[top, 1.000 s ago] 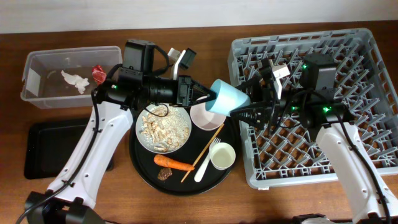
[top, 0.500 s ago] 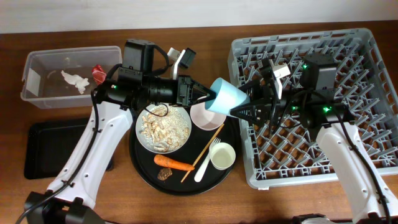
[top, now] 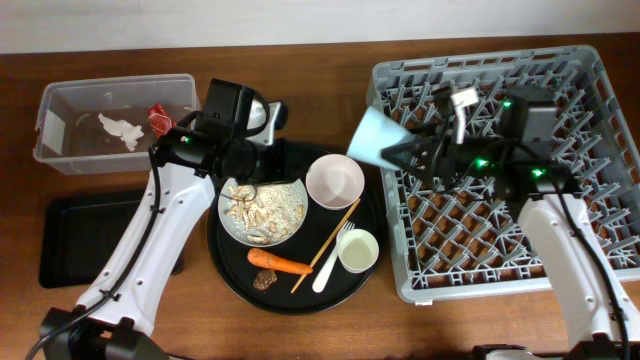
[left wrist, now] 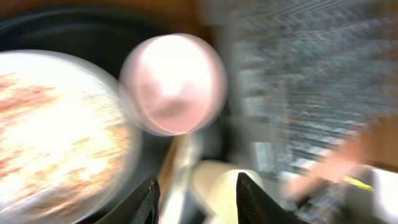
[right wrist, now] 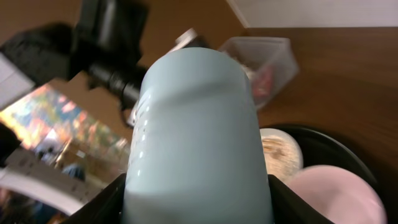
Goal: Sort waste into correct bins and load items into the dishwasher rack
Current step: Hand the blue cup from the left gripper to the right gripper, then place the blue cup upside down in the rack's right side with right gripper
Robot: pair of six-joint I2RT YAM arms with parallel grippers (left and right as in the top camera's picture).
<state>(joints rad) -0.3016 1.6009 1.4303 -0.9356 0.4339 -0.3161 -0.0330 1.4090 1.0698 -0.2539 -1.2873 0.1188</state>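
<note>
My right gripper is shut on the light blue cup and holds it on its side in the air at the left edge of the grey dishwasher rack. The cup fills the right wrist view. My left gripper is open and empty above the far edge of the plate of beige food scraps. In the blurred left wrist view its fingers frame the small white cup, with the pink bowl beyond.
The round black tray holds the pink bowl, small white cup, fork, chopstick, carrot and brown lump. The clear tub holds the tissue and red wrapper. The shallow black tray lies front left.
My left gripper let go of the light blue cup and drew back left over the plate. My right gripper now holds the cup alone and has moved it right, toward the rack.
</note>
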